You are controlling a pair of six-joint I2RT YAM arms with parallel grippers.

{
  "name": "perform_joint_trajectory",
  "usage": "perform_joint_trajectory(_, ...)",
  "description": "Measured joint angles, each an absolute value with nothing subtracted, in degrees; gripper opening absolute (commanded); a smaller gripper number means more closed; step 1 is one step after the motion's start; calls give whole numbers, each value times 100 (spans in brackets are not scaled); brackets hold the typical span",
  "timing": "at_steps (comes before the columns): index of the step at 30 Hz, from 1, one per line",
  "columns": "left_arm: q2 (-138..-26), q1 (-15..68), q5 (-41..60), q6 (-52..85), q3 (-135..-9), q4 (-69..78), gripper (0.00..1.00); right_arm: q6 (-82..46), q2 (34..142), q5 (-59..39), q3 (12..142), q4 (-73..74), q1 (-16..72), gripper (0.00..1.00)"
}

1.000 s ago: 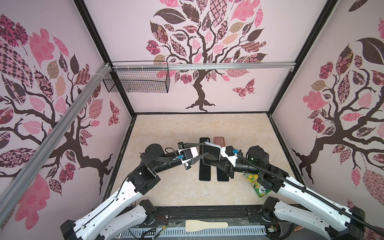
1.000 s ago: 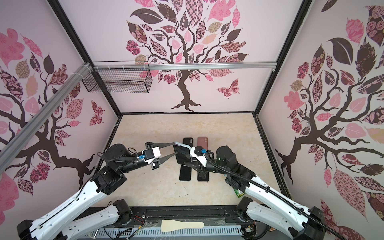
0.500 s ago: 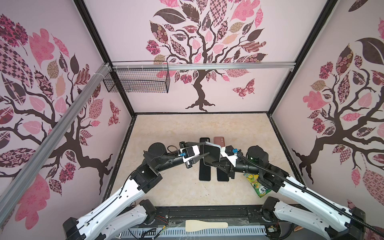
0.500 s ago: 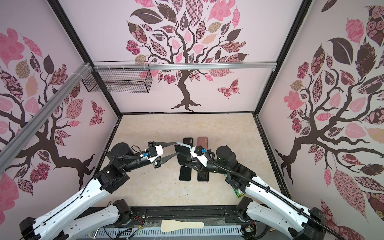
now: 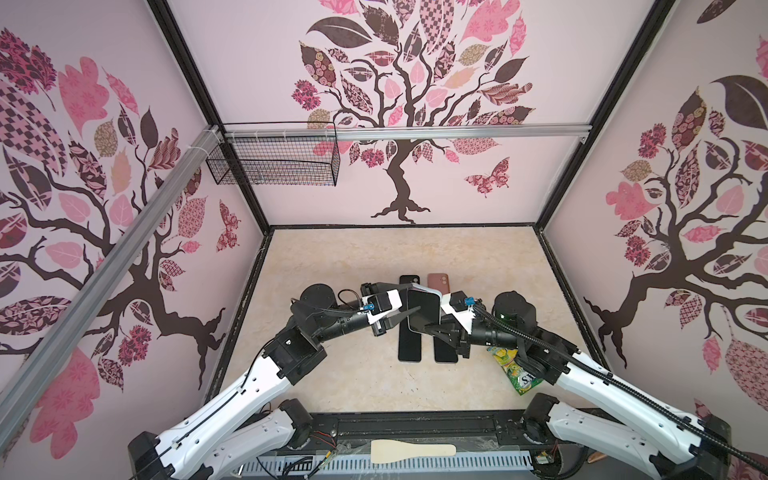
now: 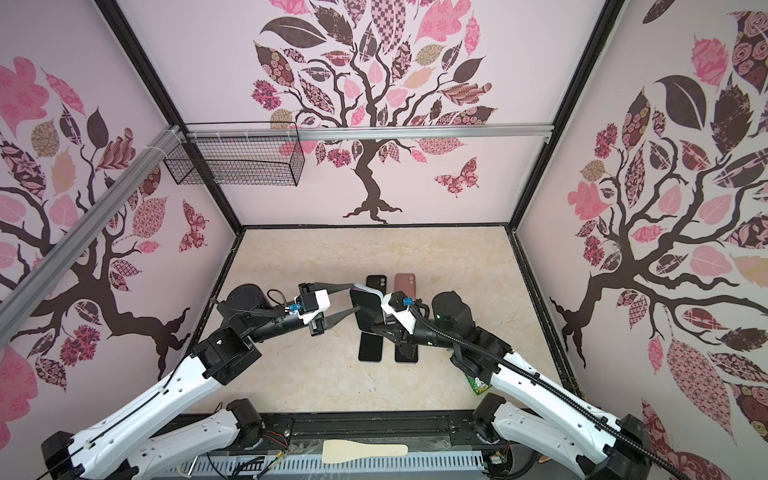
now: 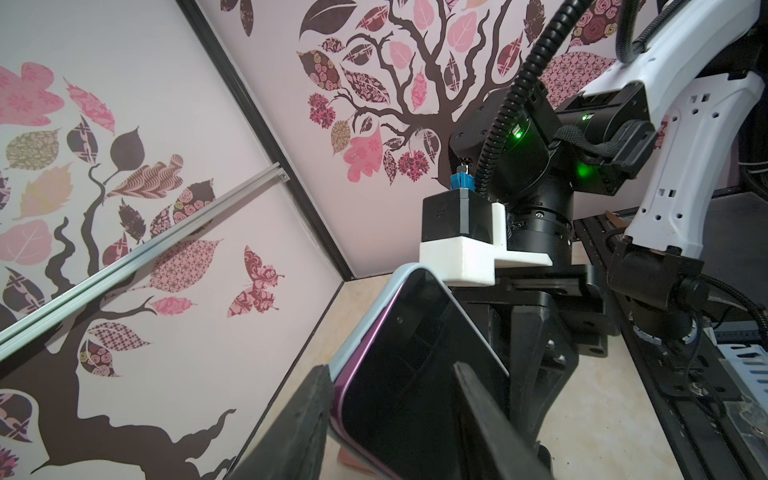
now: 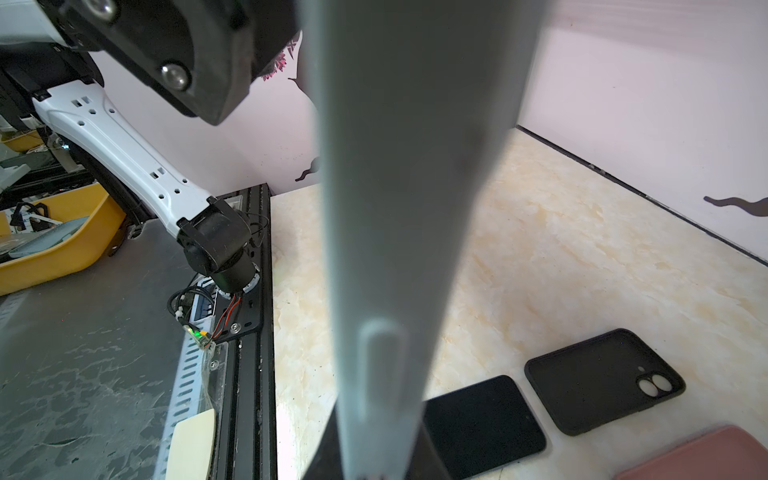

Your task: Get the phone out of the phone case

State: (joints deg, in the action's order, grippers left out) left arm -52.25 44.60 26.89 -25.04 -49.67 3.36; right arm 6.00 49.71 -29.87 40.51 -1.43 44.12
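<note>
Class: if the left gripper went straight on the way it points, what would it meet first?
Most likely the cased phone held by the right gripper; the left gripper straddles its edge, jaws open.

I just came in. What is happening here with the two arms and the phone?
The right gripper is shut on a phone in a pale case, held up above the table. The left gripper is open, its fingers set at the case's far end and over the screen; the phone is not yet out. Two bare phones and two empty cases lie on the table below.
</note>
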Motion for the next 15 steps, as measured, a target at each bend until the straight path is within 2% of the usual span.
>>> perform_joint_trajectory(10, -5400, 4466, 2847, -2399, -4969, 270, 49, 626, 4971, -3181, 4056, -217, 4412, 0)
perform_joint_trajectory(15, -5354, 4464, 2884, -2283, -4969, 290, 40, 646, 4932, -3148, 4056, -213, 4425, 0)
